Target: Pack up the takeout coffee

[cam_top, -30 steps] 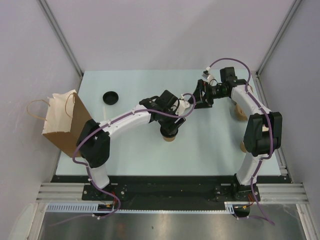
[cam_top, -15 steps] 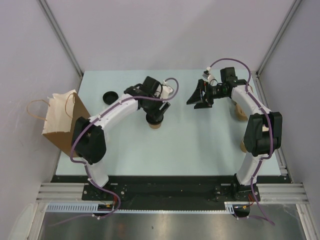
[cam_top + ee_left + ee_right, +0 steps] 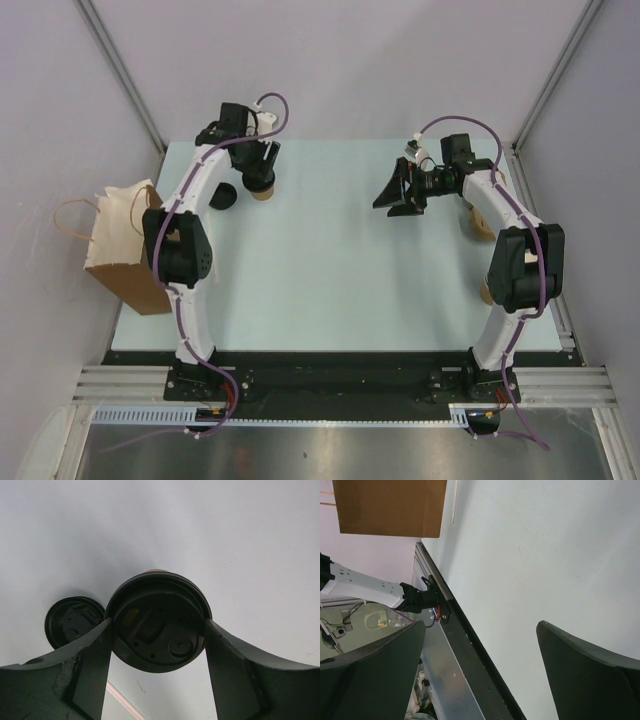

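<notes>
Far left now, not in the middle, your left gripper holds the takeout coffee; right gripper stays wide. Both the left wrist view and the top view show its lid.

In left jaws, takeout coffee beside black lid

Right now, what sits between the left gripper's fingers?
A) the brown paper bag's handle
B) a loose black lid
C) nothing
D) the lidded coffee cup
D: in the left wrist view the fingers of the left gripper press on both sides of the takeout coffee at its black lid, while the loose lid lies beside it on the table.
</notes>
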Controlling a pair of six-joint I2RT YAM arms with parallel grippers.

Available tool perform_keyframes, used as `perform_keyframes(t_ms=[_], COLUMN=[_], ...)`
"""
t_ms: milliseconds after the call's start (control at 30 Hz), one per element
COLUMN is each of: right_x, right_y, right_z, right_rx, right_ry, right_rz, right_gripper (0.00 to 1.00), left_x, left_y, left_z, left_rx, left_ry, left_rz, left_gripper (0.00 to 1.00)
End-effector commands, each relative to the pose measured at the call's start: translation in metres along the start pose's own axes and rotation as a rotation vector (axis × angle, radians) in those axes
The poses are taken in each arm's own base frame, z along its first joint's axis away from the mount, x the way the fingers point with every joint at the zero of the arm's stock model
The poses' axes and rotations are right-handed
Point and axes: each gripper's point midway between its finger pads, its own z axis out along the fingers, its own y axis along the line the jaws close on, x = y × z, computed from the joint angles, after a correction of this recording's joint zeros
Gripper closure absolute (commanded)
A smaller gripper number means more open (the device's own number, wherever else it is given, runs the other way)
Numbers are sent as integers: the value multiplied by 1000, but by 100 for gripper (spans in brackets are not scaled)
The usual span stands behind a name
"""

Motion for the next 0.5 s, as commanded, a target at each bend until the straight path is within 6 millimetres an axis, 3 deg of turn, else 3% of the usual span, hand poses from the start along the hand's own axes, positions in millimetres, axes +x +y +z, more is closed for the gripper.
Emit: perform_keyframes(t_ms=[0, 467], right_x=[-2, -1], right_y=[-3, -2], right_z=[1, 1], right_rx=[-12, -11], right_ry=[-3, -1], right_rz=[3, -4], right_gripper=[0, 0], left_x=[-16, 11], left_y=[-8, -4], left_z=[2, 32], left_rx=[58, 68], left_ry=[-50, 19], left_rz=[19, -22], left_gripper=[51, 48])
